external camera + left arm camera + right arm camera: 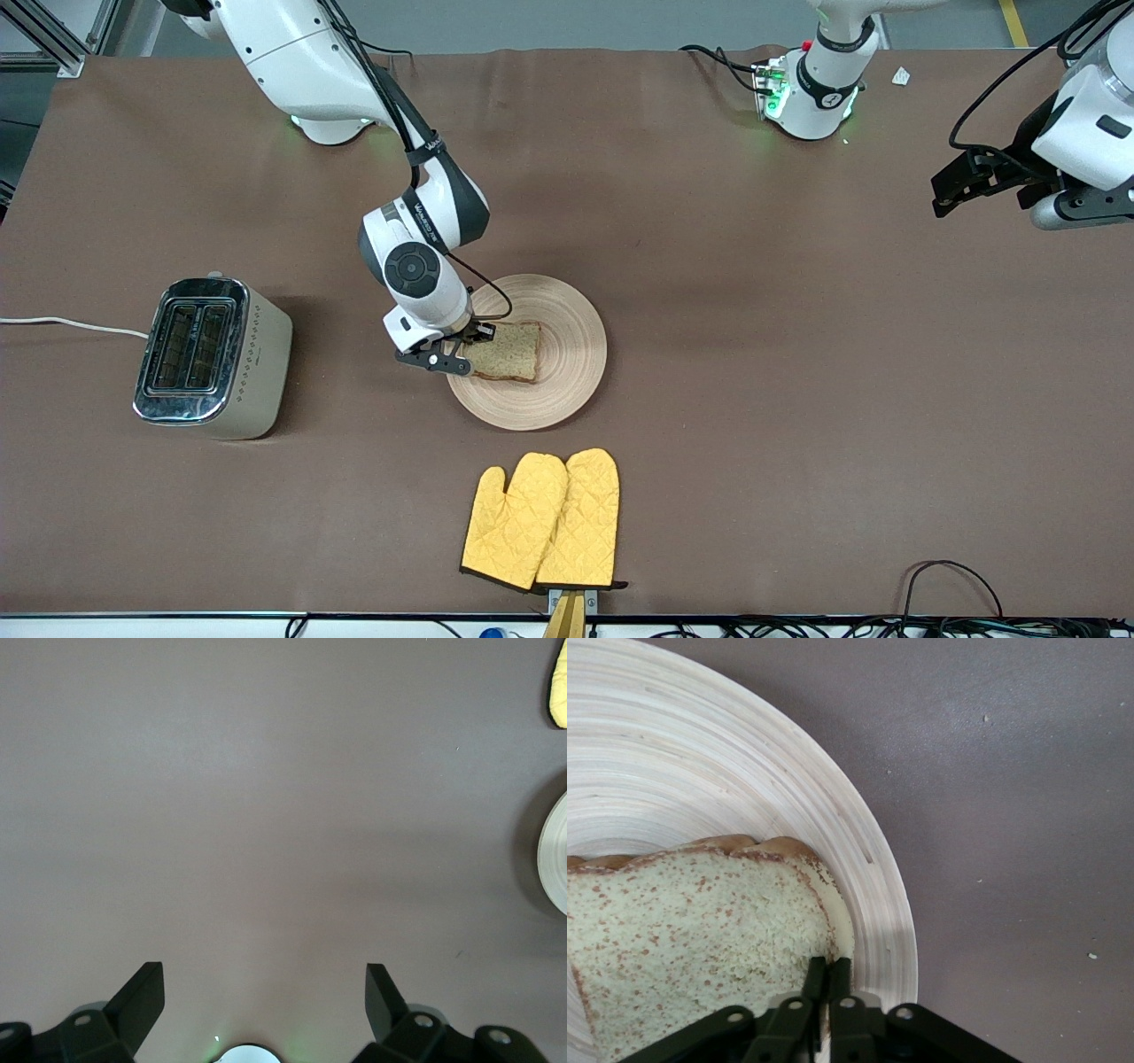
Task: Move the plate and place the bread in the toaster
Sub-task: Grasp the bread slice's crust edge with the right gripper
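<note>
Right gripper (468,341) pinched on the bread (506,351) edge facing the toaster (211,356), toward the right arm's end; left gripper (961,183) spread, waiting.

A high front camera looks down across the brown table (797,425) toward both arm bases along its top edge, taking in the whole surface; the left wrist camera hangs high, facing down on bare table. The right wrist camera sits very close over the plate (700,753) (its rim also edges the left wrist view), which the front view shows mid-table.
</note>
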`<state>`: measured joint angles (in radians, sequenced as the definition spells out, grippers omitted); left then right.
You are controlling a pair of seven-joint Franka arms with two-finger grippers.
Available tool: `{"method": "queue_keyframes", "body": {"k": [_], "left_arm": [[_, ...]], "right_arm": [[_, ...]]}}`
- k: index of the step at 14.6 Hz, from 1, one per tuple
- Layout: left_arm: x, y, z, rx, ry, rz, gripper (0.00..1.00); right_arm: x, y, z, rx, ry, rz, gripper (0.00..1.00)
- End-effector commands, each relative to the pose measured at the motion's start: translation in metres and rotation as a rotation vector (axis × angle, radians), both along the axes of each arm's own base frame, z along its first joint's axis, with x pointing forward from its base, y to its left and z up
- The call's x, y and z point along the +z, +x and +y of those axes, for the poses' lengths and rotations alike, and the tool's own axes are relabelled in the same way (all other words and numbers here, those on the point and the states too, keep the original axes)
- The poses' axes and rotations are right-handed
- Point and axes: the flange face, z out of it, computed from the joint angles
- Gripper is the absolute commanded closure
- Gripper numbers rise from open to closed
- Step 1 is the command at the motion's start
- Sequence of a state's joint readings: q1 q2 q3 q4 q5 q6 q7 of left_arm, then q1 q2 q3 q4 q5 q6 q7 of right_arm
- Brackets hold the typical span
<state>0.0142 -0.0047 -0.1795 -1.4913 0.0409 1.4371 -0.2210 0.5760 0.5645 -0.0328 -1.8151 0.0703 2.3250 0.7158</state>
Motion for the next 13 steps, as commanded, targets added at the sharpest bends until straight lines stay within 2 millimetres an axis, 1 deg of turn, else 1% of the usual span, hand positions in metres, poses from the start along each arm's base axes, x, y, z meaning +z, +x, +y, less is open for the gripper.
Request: {"method": "queue_keyframes", "body": {"k": [1, 3, 5, 6, 8, 9, 10, 12, 13], "left_arm": [[0.003, -0.003, 0.001, -0.010, -0.016, -0.003, 0.00], [0.001, -0.002, 0.001, -0.010, -0.016, -0.003, 0.00], [0.001, -0.002, 0.001, -0.010, -0.019, -0.003, 0.00], [0.001, -0.002, -0.001, -0.011, -0.030, -0.001, 0.00], [0.000, -0.002, -0.001, -0.011, -0.032, 0.001, 0.00], [0.000, -0.002, -0.001, -0.011, -0.032, 0.001, 0.00], [0.000, -0.002, -0.001, -0.011, -0.032, 0.001, 0.00], [0.000, -0.002, -0.001, -0.011, -0.032, 0.001, 0.00], [0.000, -0.002, -0.001, -0.011, -0.032, 0.001, 0.00]], "right_arm": [[-0.001, 0.001, 0.003, -0.006, -0.014, -0.010, 1.00], [-0.001, 0.001, 0.002, -0.001, -0.016, -0.006, 1.00], [0.013, 0.005, 0.005, 0.005, -0.024, 0.008, 1.00], [0.028, 0.009, 0.008, 0.011, -0.048, 0.040, 1.00], [0.074, 0.022, 0.014, 0.051, -0.136, 0.079, 1.00], [0.101, 0.027, 0.014, 0.056, -0.176, 0.101, 1.00], [0.120, 0.029, 0.014, 0.056, -0.197, 0.121, 1.00], [0.150, 0.032, 0.011, 0.062, -0.243, 0.130, 1.00], [0.167, 0.030, 0.007, 0.069, -0.288, 0.119, 1.00]]}}
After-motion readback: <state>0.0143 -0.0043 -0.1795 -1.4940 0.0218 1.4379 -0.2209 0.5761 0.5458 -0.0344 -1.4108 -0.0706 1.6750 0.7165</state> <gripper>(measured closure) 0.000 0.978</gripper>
